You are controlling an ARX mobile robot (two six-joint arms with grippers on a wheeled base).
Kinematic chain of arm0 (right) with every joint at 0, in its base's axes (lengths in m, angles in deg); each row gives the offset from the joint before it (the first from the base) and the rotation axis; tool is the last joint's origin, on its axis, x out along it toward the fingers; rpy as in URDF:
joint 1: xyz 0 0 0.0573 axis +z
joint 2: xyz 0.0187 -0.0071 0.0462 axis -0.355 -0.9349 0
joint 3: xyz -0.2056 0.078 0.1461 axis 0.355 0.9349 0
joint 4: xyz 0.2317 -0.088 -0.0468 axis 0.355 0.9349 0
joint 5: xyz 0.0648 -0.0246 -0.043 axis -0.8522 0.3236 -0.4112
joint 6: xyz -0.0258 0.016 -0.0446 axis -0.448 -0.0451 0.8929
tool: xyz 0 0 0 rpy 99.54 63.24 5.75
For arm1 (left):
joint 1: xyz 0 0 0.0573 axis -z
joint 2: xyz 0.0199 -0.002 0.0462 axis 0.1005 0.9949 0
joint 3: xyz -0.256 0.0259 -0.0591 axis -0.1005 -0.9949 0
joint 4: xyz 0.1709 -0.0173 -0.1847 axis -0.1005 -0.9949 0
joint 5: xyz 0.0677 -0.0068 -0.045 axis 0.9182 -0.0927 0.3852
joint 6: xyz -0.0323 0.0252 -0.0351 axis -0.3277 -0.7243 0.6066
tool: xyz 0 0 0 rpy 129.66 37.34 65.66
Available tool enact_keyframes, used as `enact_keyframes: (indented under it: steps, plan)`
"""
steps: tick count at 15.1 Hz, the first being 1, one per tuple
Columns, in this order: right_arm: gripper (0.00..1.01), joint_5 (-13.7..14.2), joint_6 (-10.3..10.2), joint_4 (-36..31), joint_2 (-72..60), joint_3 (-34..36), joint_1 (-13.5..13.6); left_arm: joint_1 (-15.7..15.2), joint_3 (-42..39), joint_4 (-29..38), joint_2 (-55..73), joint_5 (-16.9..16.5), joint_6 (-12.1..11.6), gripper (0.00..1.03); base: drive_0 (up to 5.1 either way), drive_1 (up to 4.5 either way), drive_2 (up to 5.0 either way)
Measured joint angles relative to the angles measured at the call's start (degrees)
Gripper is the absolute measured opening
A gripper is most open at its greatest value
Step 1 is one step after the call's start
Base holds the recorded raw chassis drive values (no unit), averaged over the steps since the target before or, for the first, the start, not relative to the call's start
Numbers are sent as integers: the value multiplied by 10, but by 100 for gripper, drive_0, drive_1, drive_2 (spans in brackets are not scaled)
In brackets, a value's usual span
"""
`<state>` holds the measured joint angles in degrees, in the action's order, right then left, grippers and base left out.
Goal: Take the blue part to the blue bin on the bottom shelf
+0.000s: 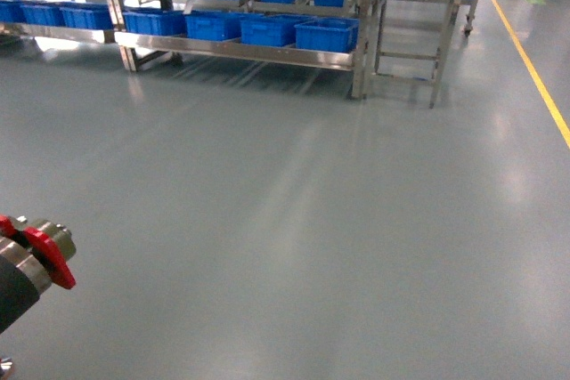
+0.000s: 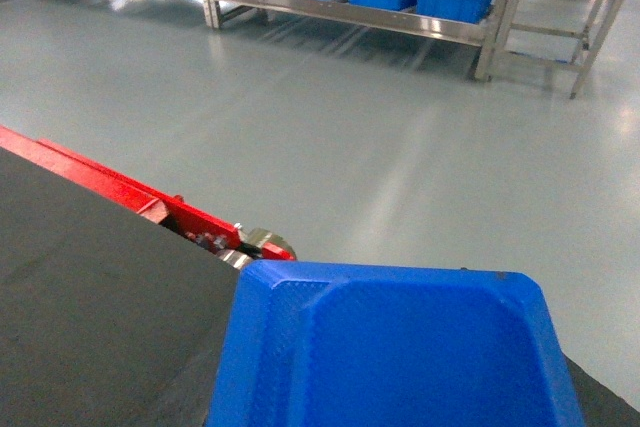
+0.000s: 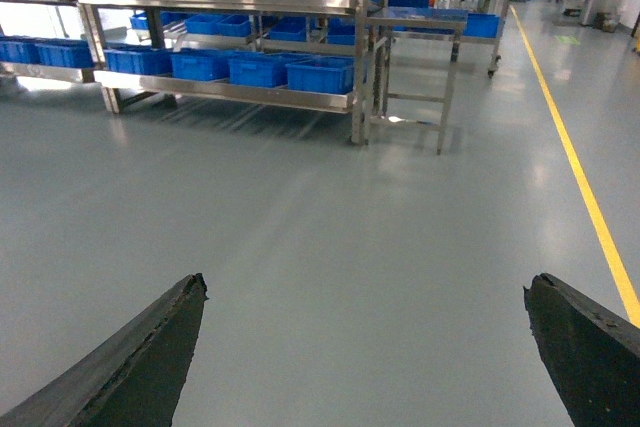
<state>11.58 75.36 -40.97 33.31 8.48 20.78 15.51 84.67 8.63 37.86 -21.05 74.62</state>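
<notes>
Blue part (image 2: pixel 400 347) fills my left tool's view, grip unclear; my right tool (image 3: pixel 365 347) is spread; bottom shelf (image 1: pixel 240 49) stands far ahead.

The floor (image 1: pixel 294 220) is seen as smooth, glossy grey. Beyond the right tool (image 3: pixel 365 347), whose black pads (image 3: pixel 140 357) look rough-edged and matt, the bottom shelf (image 3: pixel 230 92) is brushed steel carrying glossy plastic bins (image 3: pixel 320 74).

Glossy grey floor (image 1: pixel 294 220) streaked with light glare, stainless-steel racks (image 1: pixel 240 51) at 12 o'clock, small steel table (image 1: pixel 419 6) at 1 o'clock, yellow floor line (image 1: pixel 534 73) at 2 o'clock.
</notes>
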Motion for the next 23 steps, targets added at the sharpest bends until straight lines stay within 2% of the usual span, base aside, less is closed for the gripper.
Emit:
enact_keyframes:
  steps: [19,23]
  plan:
    - [98,0,0,0,0,0,0,0,0,0,0,0,0,43,-156,-156,-156]
    - [98,0,0,-1,0,0,0,2,0,0,-1,-2,0,43,12,396,-372]
